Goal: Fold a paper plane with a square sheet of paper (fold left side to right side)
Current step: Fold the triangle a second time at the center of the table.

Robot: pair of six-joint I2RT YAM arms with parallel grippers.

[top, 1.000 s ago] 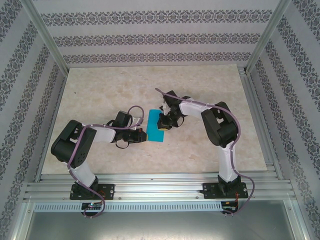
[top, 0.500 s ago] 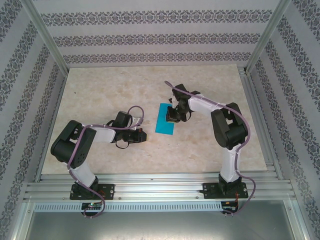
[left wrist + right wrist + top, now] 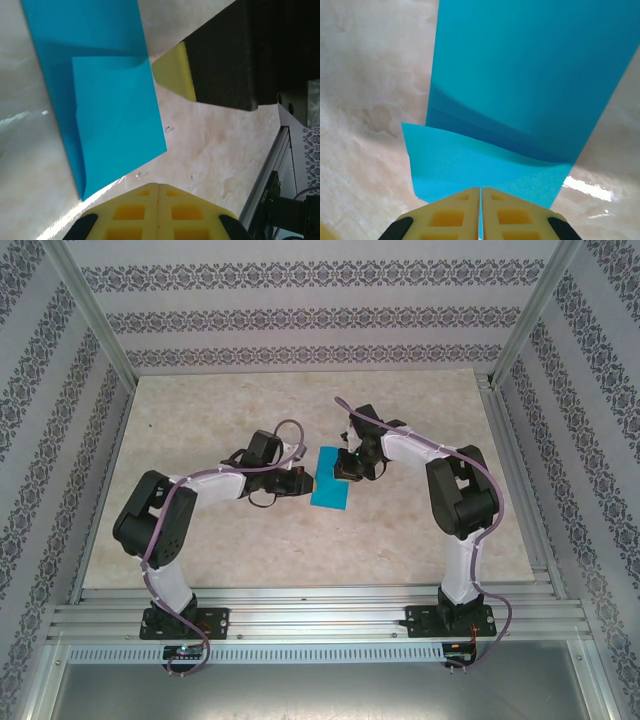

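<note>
Closer than a second ago, the left jaws sit clenched and empty beside the square sheet of paper (image 3: 328,490), its edge pinched in the right jaws; thin, floppy: grip edges.

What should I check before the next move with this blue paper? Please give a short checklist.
1. The right gripper is shut on an edge of the paper: ok.
2. The left gripper is shut and holds nothing: ok.
3. The left gripper is apart from the paper: cannot tell.
4. The paper lies flat: not ok, the gripped layer is lifted.
5. The paper is well inside the table: ok.
</note>
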